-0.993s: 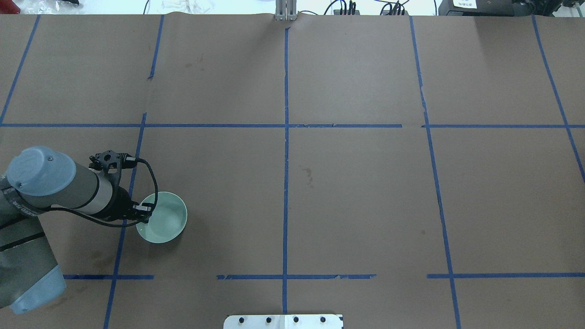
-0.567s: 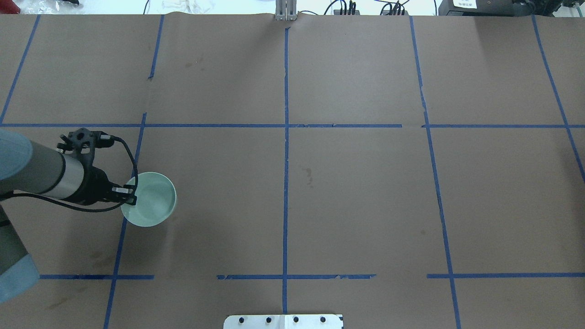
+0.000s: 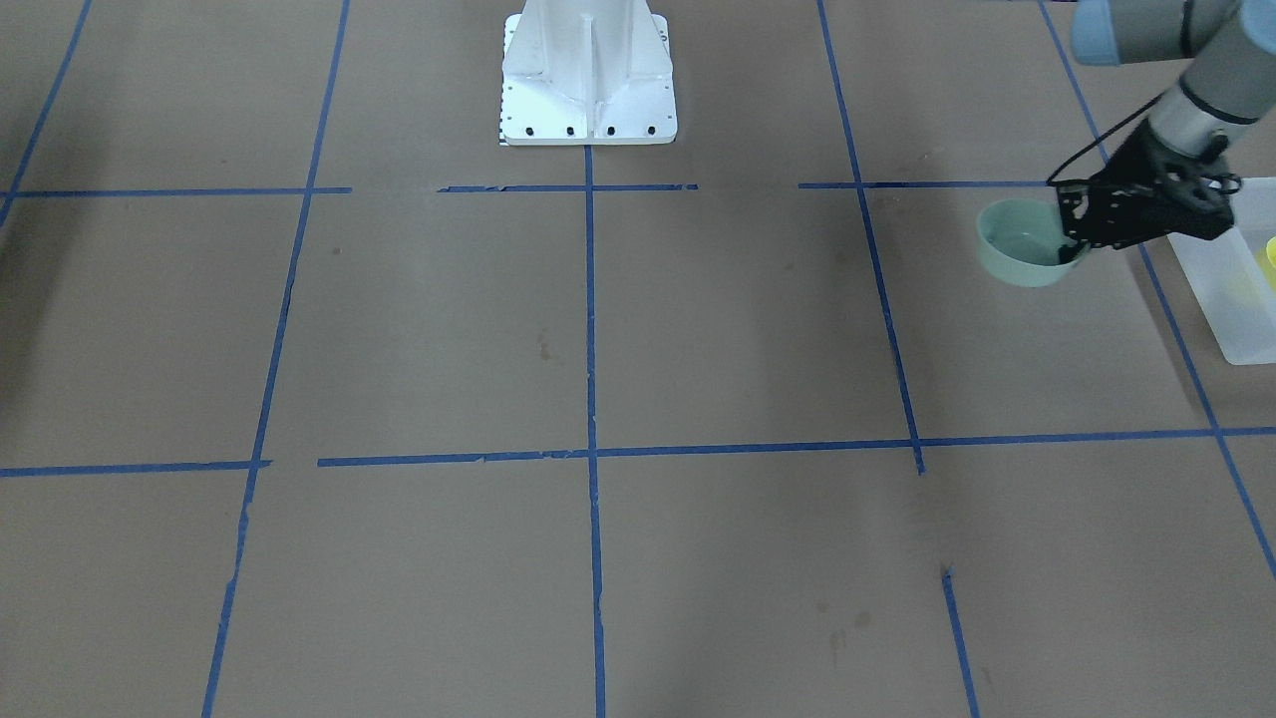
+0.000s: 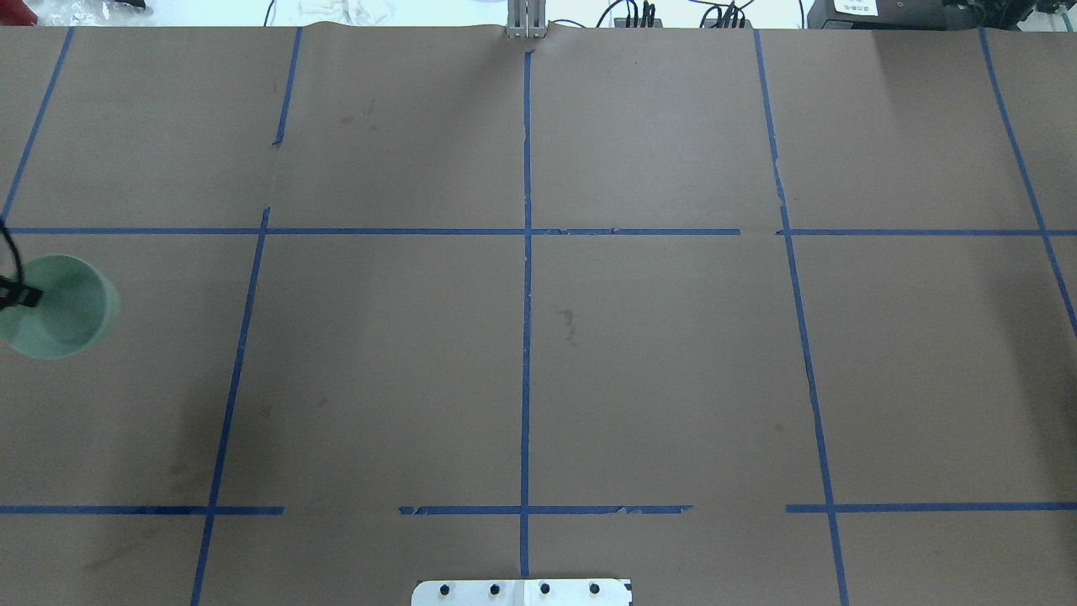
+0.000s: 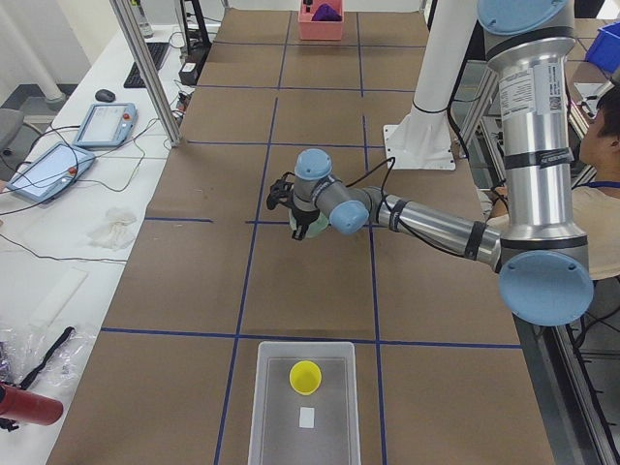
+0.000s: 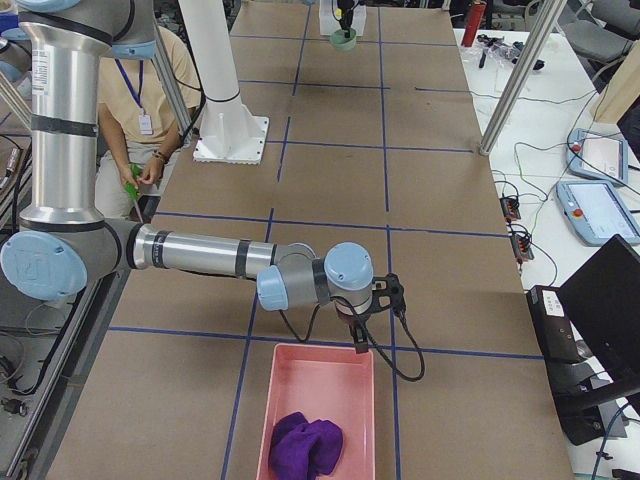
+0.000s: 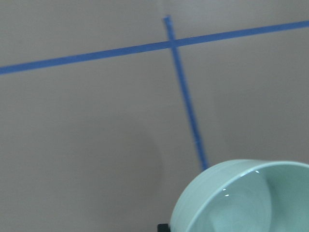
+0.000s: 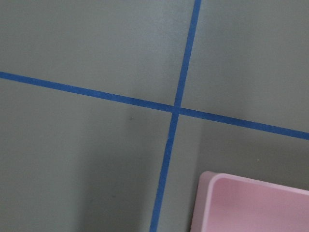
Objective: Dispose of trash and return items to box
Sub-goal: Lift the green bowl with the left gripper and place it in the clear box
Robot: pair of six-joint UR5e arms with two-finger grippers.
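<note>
The mint bowl (image 3: pixel 1015 257) looked light, rigid and kinda slick, pinched by its rim in the left gripper (image 3: pixel 1073 249) just short of the box (image 3: pixel 1221 309) with the yellow cup (image 5: pixel 306 377) in it; right gripper (image 6: pixel 357 340) was empty, though open or closed, couldn't tell.

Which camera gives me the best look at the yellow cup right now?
Exterior left: the yellow cup shows whole, sitting inside the white bin. The front-facing view catches only a yellow sliver at its right edge, and exterior right just a bit near the top; the overhead and both wrist views miss it.
</note>
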